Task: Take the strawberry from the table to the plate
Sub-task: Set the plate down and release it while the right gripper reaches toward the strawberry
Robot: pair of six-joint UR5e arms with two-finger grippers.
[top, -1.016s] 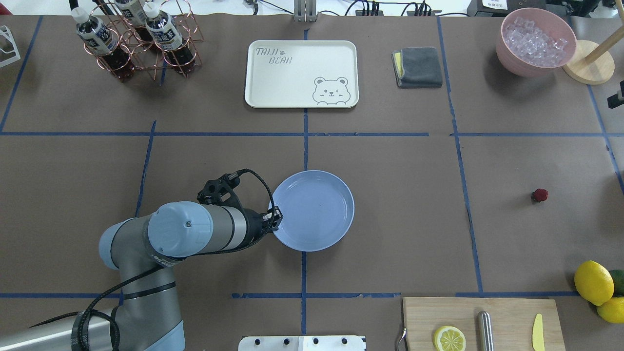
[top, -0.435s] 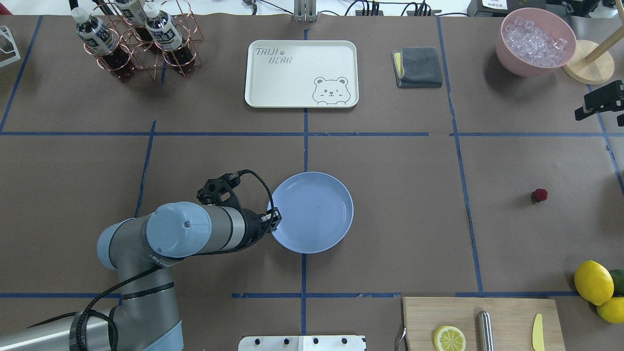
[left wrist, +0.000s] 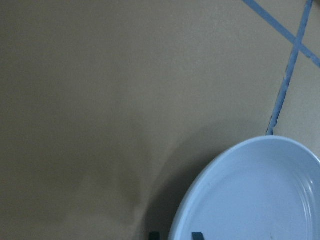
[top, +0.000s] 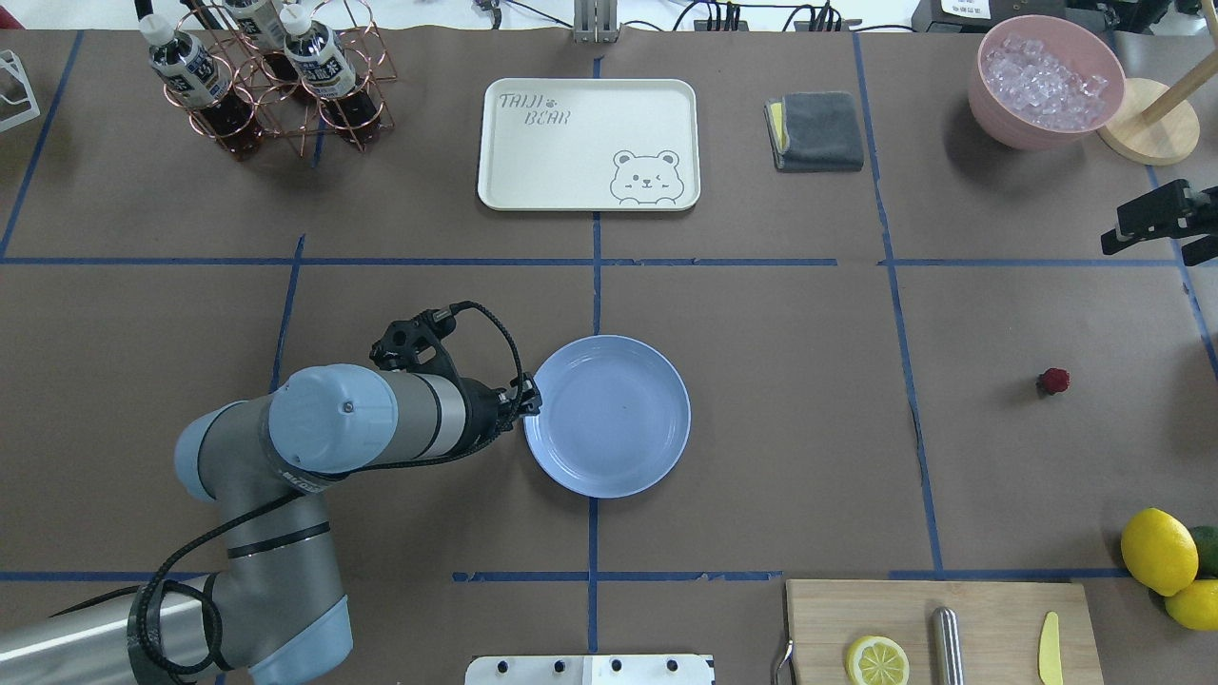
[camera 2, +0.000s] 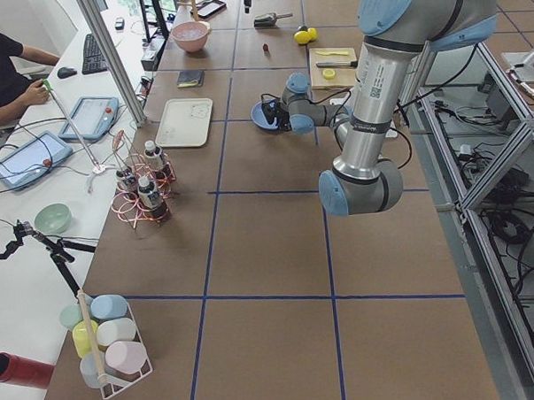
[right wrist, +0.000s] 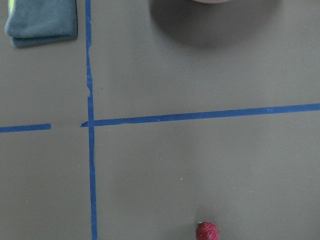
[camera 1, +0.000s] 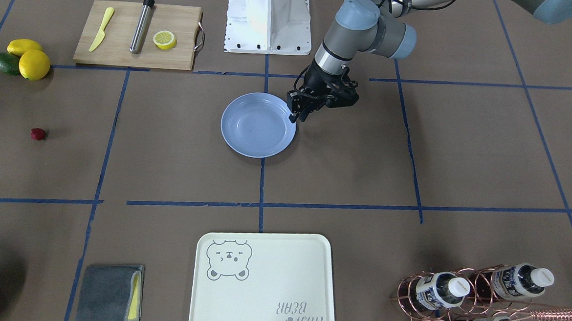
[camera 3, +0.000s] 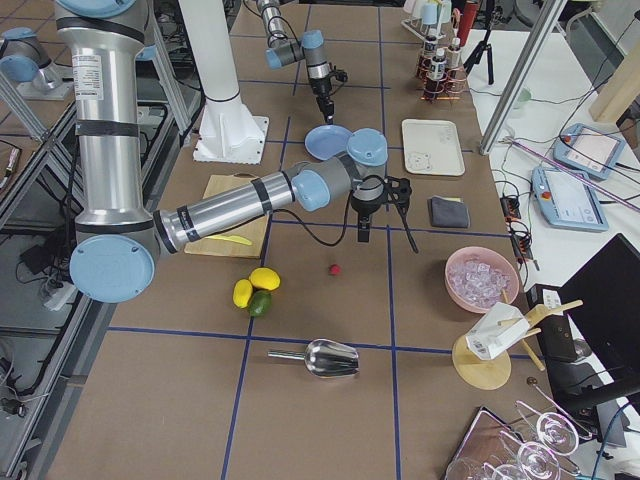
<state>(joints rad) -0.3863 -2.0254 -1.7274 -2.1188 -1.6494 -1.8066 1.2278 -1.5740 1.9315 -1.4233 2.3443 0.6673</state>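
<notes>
The small dark red strawberry lies alone on the table at the right, and it shows at the bottom of the right wrist view. The pale blue plate rests flat near the middle. My left gripper is at the plate's left rim. In the left wrist view two fingertips straddle the rim of the plate with gaps on both sides, so it is open. My right gripper hangs at the right edge, beyond the strawberry, with its dark fingers apart and nothing between them.
A cream bear tray and a grey cloth lie at the back. A pink bowl of ice stands back right. Lemons and a cutting board sit at the front right, and a bottle rack at the back left.
The left arm has drawn back to the left while the plate stays down, shifted only slightly. The right gripper has come further into view from the right edge.
</notes>
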